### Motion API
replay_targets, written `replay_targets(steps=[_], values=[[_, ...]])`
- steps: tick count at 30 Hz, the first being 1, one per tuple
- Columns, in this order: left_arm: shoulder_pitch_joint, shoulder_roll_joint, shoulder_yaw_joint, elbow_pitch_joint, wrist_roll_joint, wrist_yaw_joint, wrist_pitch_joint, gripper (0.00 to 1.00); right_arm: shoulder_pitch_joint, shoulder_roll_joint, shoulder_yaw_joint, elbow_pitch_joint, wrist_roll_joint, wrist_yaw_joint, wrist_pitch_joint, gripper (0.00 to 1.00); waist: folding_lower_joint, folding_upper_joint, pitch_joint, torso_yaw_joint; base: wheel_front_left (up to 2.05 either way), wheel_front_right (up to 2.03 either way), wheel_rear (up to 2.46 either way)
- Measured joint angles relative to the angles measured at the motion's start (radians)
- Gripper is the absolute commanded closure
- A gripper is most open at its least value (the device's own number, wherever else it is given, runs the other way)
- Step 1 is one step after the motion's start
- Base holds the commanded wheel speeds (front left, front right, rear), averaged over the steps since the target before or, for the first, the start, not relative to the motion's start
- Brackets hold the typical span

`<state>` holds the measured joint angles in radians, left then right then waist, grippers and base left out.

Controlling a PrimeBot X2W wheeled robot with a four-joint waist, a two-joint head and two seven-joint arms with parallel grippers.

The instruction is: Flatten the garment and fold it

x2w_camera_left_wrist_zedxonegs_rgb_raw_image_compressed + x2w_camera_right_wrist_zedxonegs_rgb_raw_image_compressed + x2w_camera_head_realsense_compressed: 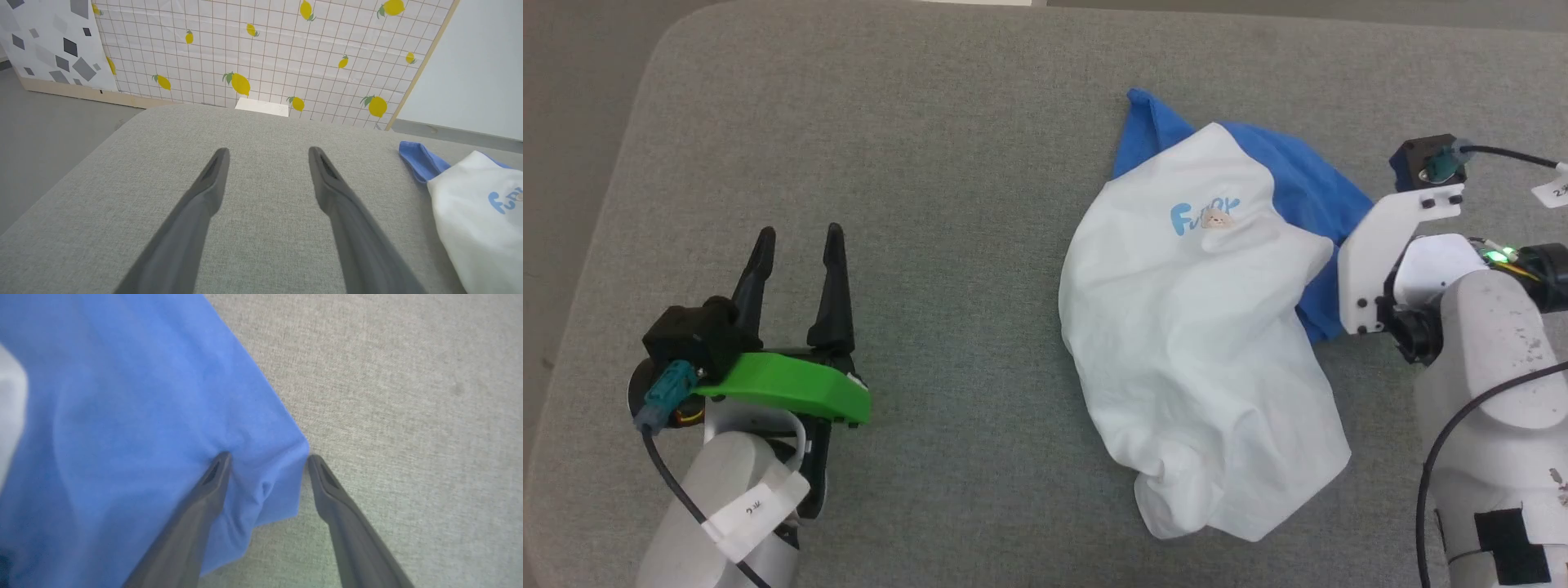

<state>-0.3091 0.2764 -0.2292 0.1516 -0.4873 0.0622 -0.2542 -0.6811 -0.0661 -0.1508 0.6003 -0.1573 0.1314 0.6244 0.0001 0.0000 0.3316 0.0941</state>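
Observation:
The garment (1201,343) lies crumpled right of centre on the grey cushion, white body up, light-blue chest print (1205,216) showing, blue sleeves at its far and right sides. In the left wrist view the garment (478,212) sits at the right edge. My left gripper (799,245) hovers open above bare cushion far to its left; the left gripper (267,157) holds nothing. My right gripper (267,461) stands open with a corner of the blue sleeve (122,416) between its fingers, pointing down at the sleeve's right edge. In the head view the wrist (1380,253) hides those fingers.
The grey padded surface (931,147) spreads wide, with rounded corners at the far left. Beyond its far edge stand a lemon-print panel (265,49) and a grey-patterned panel (45,41). Floor (49,122) lies to the left.

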Motion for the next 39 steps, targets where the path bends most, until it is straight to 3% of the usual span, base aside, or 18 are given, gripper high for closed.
replay_targets(steps=[5,11,15,21,22,23,28,32,39], values=[[0.005,-0.012,0.004,0.016,0.005,-0.008,0.000,0.00,0.012,0.020,-0.034,-0.017,0.084,0.001,-0.082,1.00,0.0000,0.0000,-0.023,-0.007,0.00,0.00,0.00],[0.028,-0.020,0.000,0.033,0.005,-0.008,-0.003,0.00,0.091,0.007,-0.162,-0.247,0.159,0.001,-0.171,1.00,0.0000,0.0000,-0.086,-0.037,0.00,0.00,0.00],[0.048,-0.025,-0.003,0.036,0.005,-0.008,-0.002,0.00,0.261,-0.002,-0.268,-0.414,0.165,0.001,-0.104,1.00,0.0000,0.0000,-0.125,-0.065,0.00,0.00,0.00],[0.061,-0.033,-0.015,0.039,0.002,-0.008,0.007,0.00,0.531,0.012,-0.310,-0.479,0.196,0.001,0.034,1.00,-0.0001,0.0001,-0.164,-0.108,0.00,0.00,0.00],[0.063,-0.033,-0.016,0.040,0.002,-0.008,0.008,0.00,0.544,0.015,-0.308,-0.483,0.209,0.001,0.031,0.63,-0.0001,0.0000,-0.168,-0.114,0.00,0.00,0.00],[0.065,-0.033,-0.017,0.042,0.001,-0.008,0.015,0.00,0.552,0.017,-0.307,-0.489,0.223,0.001,0.021,0.00,-0.0001,0.0000,-0.172,-0.121,0.00,0.00,0.00],[0.067,-0.042,-0.026,0.056,-0.031,-0.008,0.055,0.00,0.533,0.016,-0.376,-0.513,0.343,0.001,-0.128,0.00,-0.0001,0.0000,-0.194,-0.138,0.00,0.00,0.00],[0.029,-0.063,-0.052,0.066,-0.050,-0.015,0.126,0.00,0.514,0.015,-0.399,-0.530,0.363,0.001,-0.210,0.00,-0.0001,0.0000,-0.203,-0.151,0.00,0.00,0.00],[-0.262,-0.123,-0.157,0.184,-0.093,-0.061,0.446,0.00,0.513,0.016,-0.329,-0.557,0.390,0.001,-0.220,0.00,-0.0001,0.0001,-0.182,-0.197,0.00,0.00,0.00]])
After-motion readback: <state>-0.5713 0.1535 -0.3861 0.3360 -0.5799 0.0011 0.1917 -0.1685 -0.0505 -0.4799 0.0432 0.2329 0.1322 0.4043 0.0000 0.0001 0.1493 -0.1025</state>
